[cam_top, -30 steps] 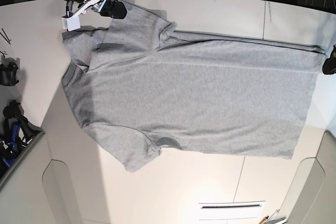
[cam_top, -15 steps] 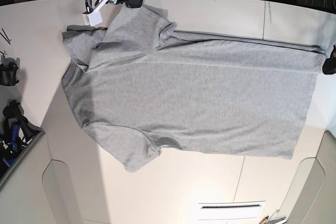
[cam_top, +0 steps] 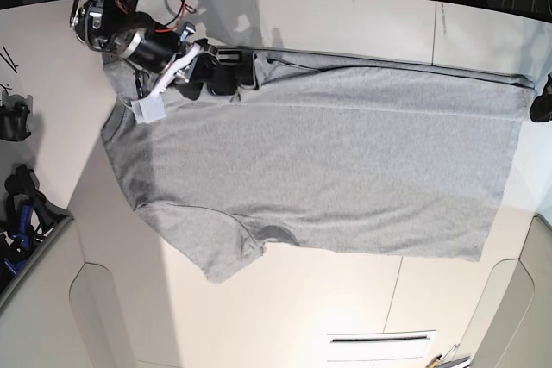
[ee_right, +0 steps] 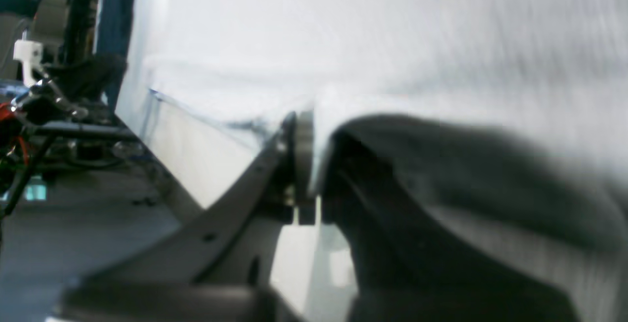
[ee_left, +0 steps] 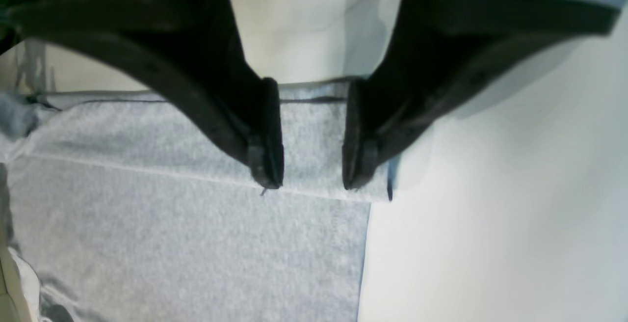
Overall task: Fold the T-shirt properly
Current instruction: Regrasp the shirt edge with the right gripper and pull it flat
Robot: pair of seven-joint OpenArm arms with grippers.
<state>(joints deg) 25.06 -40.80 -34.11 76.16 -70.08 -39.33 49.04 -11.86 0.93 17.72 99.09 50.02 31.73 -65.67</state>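
I see the right gripper, jaws clamped on a sleeve fold. The plain grey T-shirt lies spread on the white counter. My left gripper hovers over the folded hem corner, jaws apart.

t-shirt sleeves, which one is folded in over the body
The sleeve under the right gripper, at the base view's top; the other sleeve lies spread out flat.

The T-shirt lies flat across the table, collar end at the base view's left, hem at the right. The right gripper sits on its upper left sleeve area, and the left gripper is over the hem corner at the far right edge.
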